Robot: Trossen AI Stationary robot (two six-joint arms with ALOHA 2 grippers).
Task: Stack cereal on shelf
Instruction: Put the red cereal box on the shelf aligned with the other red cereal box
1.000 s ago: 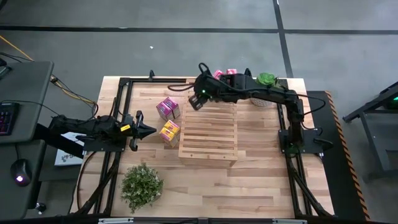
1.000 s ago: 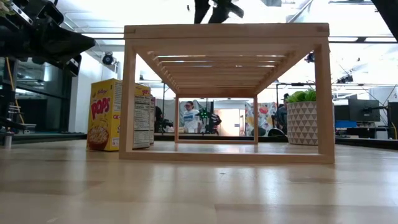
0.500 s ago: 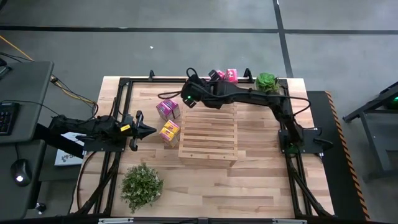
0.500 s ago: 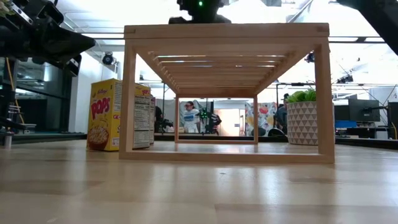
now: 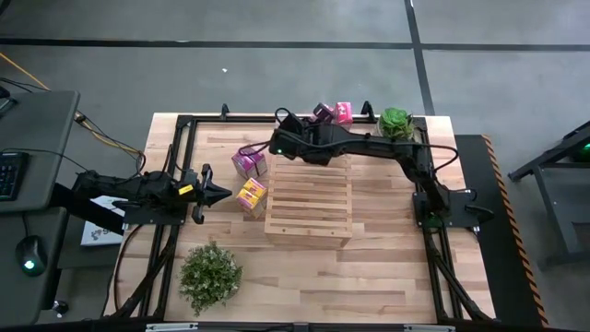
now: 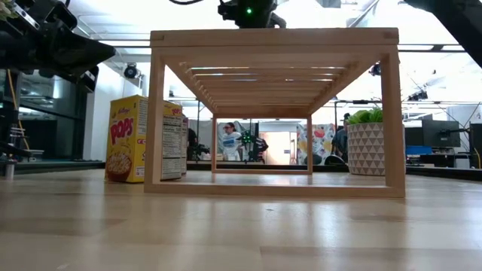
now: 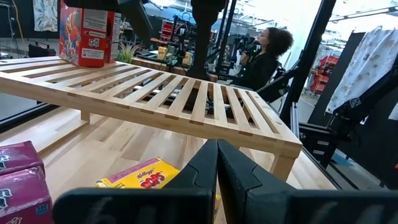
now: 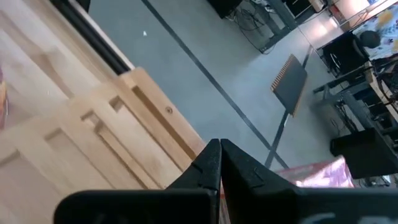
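High view: the cereal boxes lie in two groups. A pink-magenta box [image 5: 248, 162] and a yellow box [image 5: 251, 194] stand on the table [image 5: 387, 267] just beside the left edge of the shelf [image 5: 309, 203], the yellow one touching or almost touching it. Two more pink boxes [image 5: 335, 112] stand on the far end of the shelf's top, near a green plant in a patterned pot [image 5: 396, 121]. These two boxes show on the shelf's slatted top from above.

The right gripper [image 5: 277, 140] hangs over the far left corner of the shelf, close to the pink-magenta box on the table; in its wrist view its two fingers are pressed together with nothing between them. The left gripper [image 5: 224, 194] waits low at the left side of the table, pointing at the yellow box, its fingers likewise closed and empty. A leafy plant [image 5: 210, 275] stands at the near left of the table.
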